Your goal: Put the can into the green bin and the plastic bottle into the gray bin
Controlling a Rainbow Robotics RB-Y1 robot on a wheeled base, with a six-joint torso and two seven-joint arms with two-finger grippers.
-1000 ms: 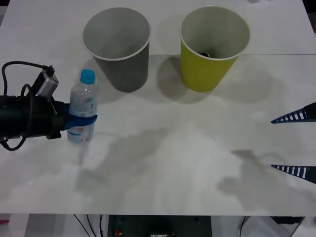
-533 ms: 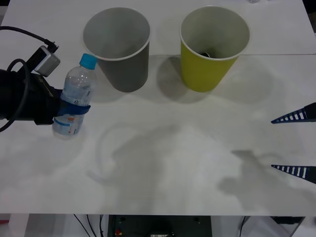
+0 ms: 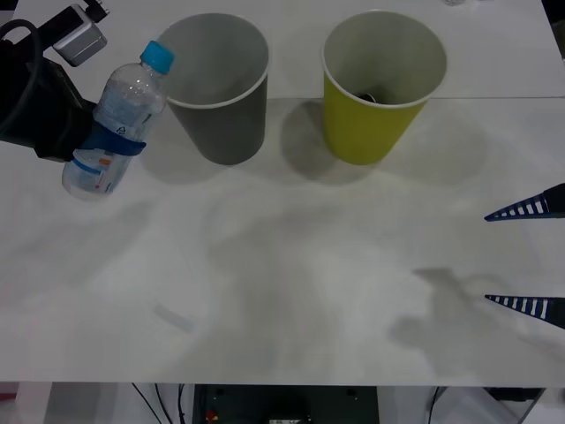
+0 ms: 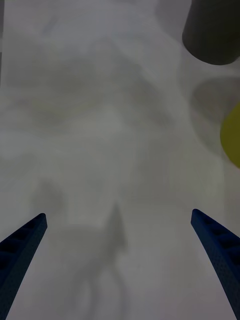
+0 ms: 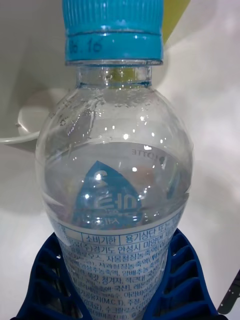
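Note:
My left gripper (image 3: 108, 144) is shut on the plastic bottle (image 3: 116, 113), holding it in the air at the far left of the table. The bottle is tilted, its blue cap pointing toward the rim of the gray bin (image 3: 222, 119) just to its right. In the left wrist view the blue fingers (image 5: 186, 270) clasp the bottle (image 5: 115, 165) around its label. The green bin (image 3: 366, 128) stands upright to the right of the gray one; a small dark shape (image 3: 369, 95) lies deep inside it, and I cannot tell if that is the can. My right gripper (image 3: 487, 258) rests open at the right edge.
Both bins stand at the back of the white table (image 3: 291, 291), near a seam across the tabletop. The right wrist view shows the open right gripper (image 4: 118, 214) over bare tabletop, with the gray bin (image 4: 212, 35) and the green bin (image 4: 232, 135) farther off.
My left gripper has lifted the bottle off the table, up and back, and tipped its cap toward the gray bin. The right arm has not moved.

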